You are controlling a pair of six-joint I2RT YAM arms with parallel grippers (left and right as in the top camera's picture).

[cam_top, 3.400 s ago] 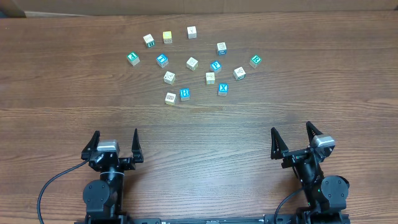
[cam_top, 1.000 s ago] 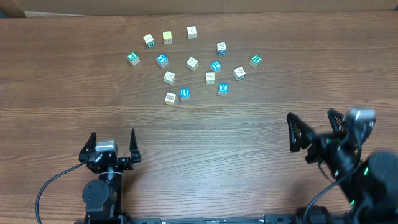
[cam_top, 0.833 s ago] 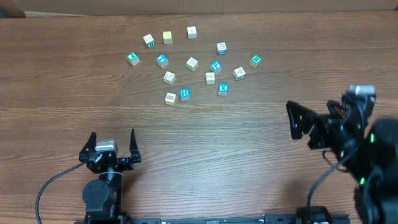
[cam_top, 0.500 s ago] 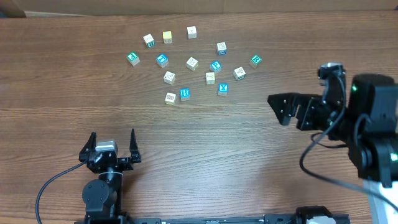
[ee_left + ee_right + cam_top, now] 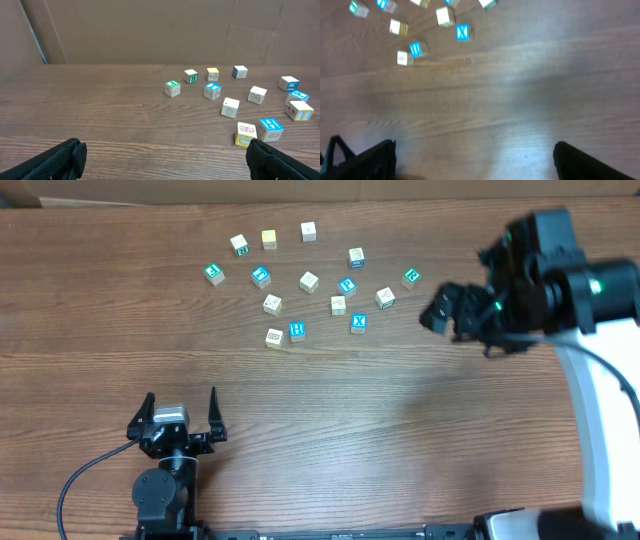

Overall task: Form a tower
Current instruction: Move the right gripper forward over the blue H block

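No tower is in view; only single loose letter cubes lie apart on the far half of the wooden table [image 5: 320, 410]. A blue X cube [image 5: 358, 323] and a blue H cube [image 5: 297, 330] mark the group's near edge. In the right wrist view the X cube [image 5: 462, 32] sits at the upper left, blurred. My right gripper [image 5: 460, 292] hangs open above the table just right of the cubes, holding nothing. The left gripper [image 5: 182, 396] rests open at the near left, well short of the cubes, and the H cube [image 5: 270, 128] lies ahead of its right finger.
A brown cardboard wall [image 5: 150, 30] runs along the table's far edge behind the cubes. Bare wood lies between the cubes and the left arm's base [image 5: 165, 490]. The right arm's white link [image 5: 600, 430] crosses the right side of the table.
The right arm has lifted from the near right and swung forward and left, now beside the cubes. Its jaws stay open. The left arm and all cubes have not moved.
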